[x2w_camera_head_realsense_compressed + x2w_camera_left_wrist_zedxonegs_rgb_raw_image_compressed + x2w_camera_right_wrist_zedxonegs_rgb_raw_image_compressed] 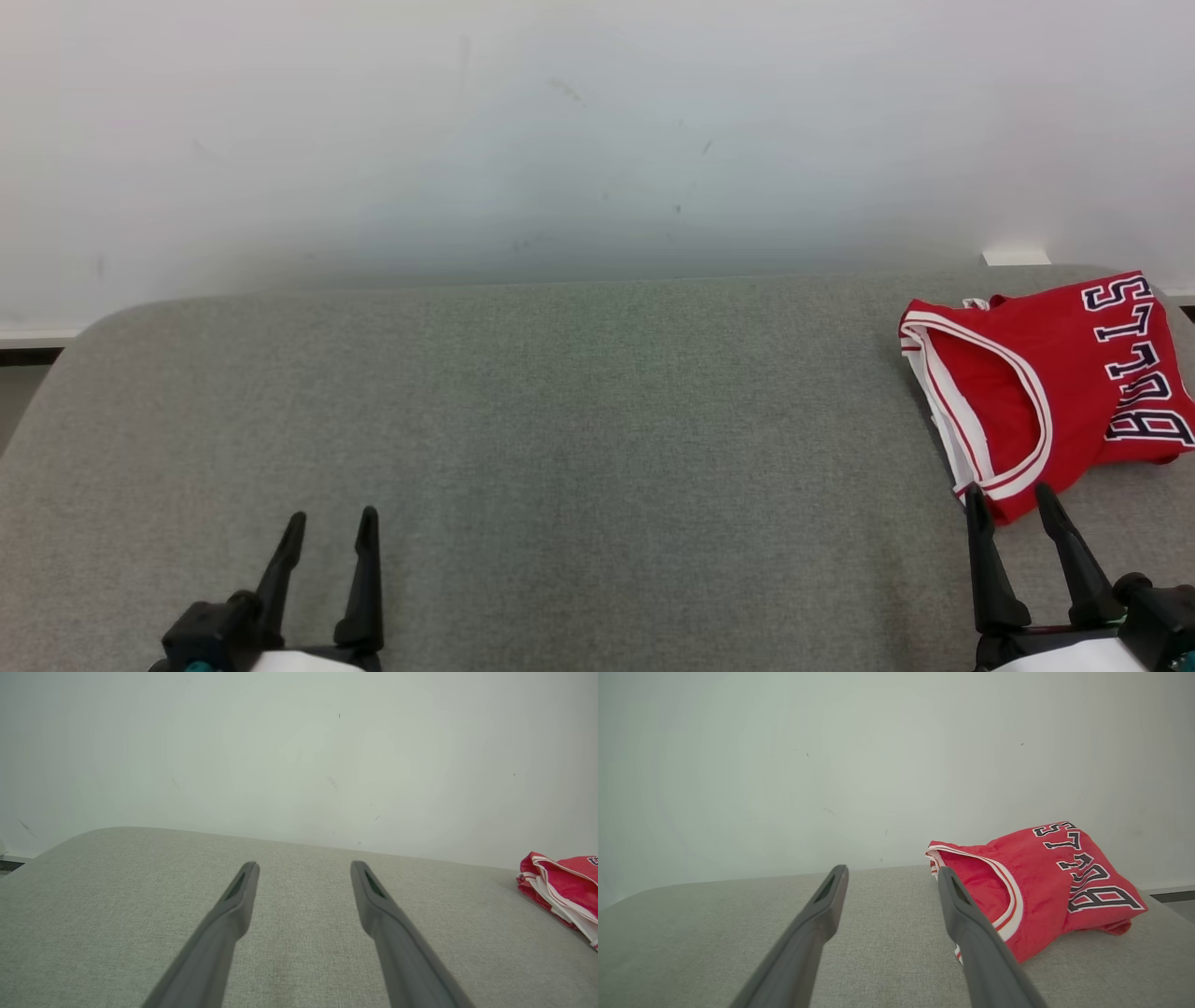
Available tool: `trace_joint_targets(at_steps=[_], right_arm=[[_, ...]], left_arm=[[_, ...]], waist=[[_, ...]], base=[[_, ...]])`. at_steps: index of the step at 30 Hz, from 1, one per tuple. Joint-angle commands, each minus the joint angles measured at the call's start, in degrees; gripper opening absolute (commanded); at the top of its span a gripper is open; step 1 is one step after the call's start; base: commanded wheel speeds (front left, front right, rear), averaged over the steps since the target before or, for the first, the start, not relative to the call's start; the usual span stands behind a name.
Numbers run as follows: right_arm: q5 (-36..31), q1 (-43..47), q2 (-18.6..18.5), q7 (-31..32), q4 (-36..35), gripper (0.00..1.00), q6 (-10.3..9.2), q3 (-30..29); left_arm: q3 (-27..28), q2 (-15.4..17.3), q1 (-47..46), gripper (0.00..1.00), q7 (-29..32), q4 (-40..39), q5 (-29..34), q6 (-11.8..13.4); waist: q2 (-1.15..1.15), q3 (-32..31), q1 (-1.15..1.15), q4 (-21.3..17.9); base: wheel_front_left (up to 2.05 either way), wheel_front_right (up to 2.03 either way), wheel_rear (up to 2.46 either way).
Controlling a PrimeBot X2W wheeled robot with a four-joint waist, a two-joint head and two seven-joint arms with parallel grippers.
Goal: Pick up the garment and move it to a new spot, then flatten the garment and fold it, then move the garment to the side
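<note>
Jersey [1074, 364], opening leftward, lettering sideways

Red jersey [1060, 369] w/ "BULLS" lettering, sideways

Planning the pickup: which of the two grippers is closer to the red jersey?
The right gripper: its open fingers point at the near edge of the red jersey, while the left gripper sits far across the grey surface.

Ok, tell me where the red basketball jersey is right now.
The red basketball jersey lies at the far right of the grey fabric surface in the head view, just ahead of the open right gripper.
</note>
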Motion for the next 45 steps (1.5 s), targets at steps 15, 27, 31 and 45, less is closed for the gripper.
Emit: trace_joint_targets(at_steps=[15, 27, 31, 45], right_arm=[[3.06, 0.43, 0.99, 1.02, 1.28, 0.0, 0.0, 0.07], [14.28, -0.14, 1.41, 4.4, 1.19, 0.0, -0.02, -1.74], [17.66, -0.32, 1.54, 5.41, 1.15, 0.0, -0.02, -2.27], [28.36, -0.91, 1.89, 8.63, 1.06, 0.0, -0.03, -3.99]], left_arm=[[0.34, -0.24, -0.17, 0.0, 1.44, 2.32, -3.69, -0.05], [0.95, -0.17, -0.62, 0.0, 4.55, 1.91, -16.64, -0.31], [1.16, -0.15, -0.77, 0.0, 5.49, 1.77, -20.5, -0.38], [2.03, -0.07, -1.43, 0.0, 8.65, 1.48, -32.71, -0.46]], waist=[[0.0, 0.08, 0.01, 0.16], [0.0, 0.13, 0.01, 0.43], [0.0, 0.15, 0.01, 0.52], [0.0, 0.21, 0.01, 0.82]], base=[[0.0, 0.0, 0.0], [0.0, 0.0, 0.0], [0.0, 0.0, 0.0], [0.0, 0.0, 0.0]])
